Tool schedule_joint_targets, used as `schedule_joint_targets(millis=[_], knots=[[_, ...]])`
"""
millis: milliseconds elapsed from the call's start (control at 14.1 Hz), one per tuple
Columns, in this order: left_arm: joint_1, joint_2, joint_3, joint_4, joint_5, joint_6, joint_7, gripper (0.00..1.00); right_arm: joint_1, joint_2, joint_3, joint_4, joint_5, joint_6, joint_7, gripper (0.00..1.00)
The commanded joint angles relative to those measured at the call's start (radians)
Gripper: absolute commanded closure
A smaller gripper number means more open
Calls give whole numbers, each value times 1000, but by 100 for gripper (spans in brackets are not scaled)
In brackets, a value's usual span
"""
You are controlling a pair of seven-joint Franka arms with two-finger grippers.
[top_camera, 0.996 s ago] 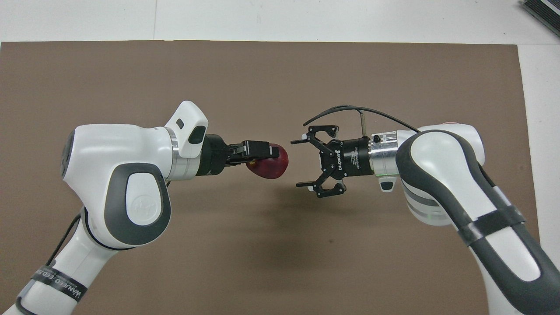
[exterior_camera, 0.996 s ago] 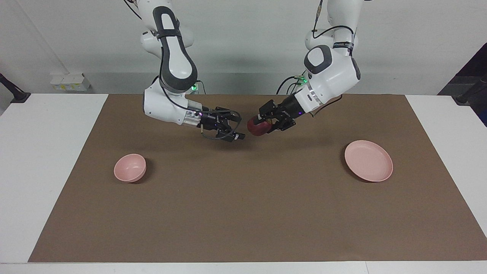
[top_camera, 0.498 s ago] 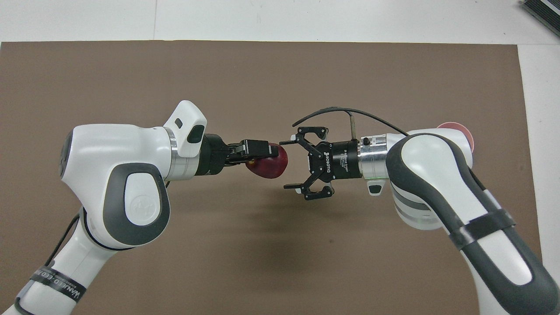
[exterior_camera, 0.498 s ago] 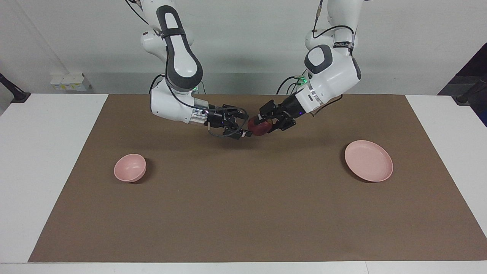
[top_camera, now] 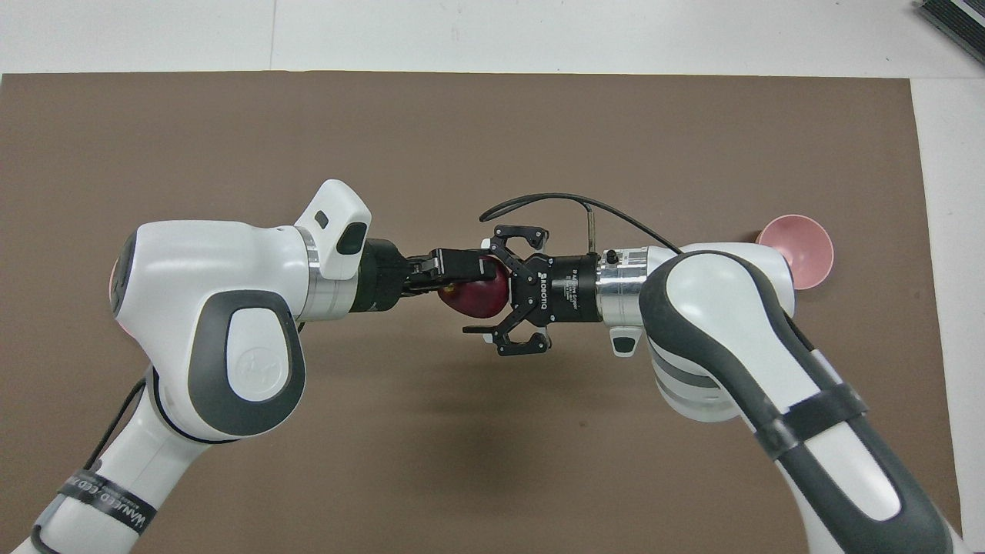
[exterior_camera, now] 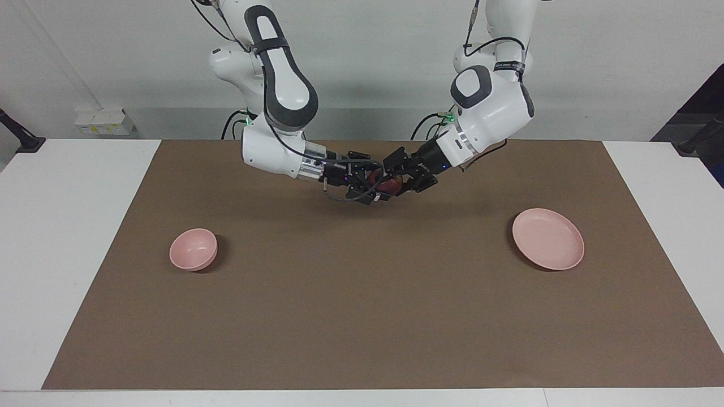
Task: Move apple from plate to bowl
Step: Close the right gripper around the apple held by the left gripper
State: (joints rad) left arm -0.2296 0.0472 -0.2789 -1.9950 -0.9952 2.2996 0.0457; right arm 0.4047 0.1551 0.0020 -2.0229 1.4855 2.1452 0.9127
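The dark red apple [exterior_camera: 388, 185] [top_camera: 473, 298] is held in the air over the middle of the brown mat. My left gripper [exterior_camera: 396, 182] [top_camera: 471, 278] is shut on it. My right gripper [exterior_camera: 373, 185] [top_camera: 485, 289] is open, with a finger on either side of the apple; I cannot tell if they touch it. The pale pink plate [exterior_camera: 547, 238] lies empty toward the left arm's end; in the overhead view the left arm hides it. The small pink bowl [exterior_camera: 193, 249] [top_camera: 800, 248] stands empty toward the right arm's end.
A brown mat [exterior_camera: 362, 316] [top_camera: 492, 131] covers most of the white table [exterior_camera: 68, 237]. Both arms meet over its middle, near the robots' edge. A small white box [exterior_camera: 104, 121] sits off the table by the wall.
My right gripper has moved, open, toward the left gripper until its fingers flank the apple. The left gripper has stayed almost still with the apple in it.
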Motion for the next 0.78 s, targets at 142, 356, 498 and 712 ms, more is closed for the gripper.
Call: schedule_joint_targets(millis=[142,356,498,712], knots=[[-5,-13,3,4,-6,11,-26,100,-10,-3,0,6,29,-17,14,100],[-5,-13,3,4,-5,9,-27,100,-10,-3,0,6,27,-13,14,100],[-5,-13,3,4,-3,9,-29,100,-12,-3,0,7,27,-18,11,100],[-5,-13,3,4,-2,9,-30,86,-14,-9,-7,12,7,-15,14,100]])
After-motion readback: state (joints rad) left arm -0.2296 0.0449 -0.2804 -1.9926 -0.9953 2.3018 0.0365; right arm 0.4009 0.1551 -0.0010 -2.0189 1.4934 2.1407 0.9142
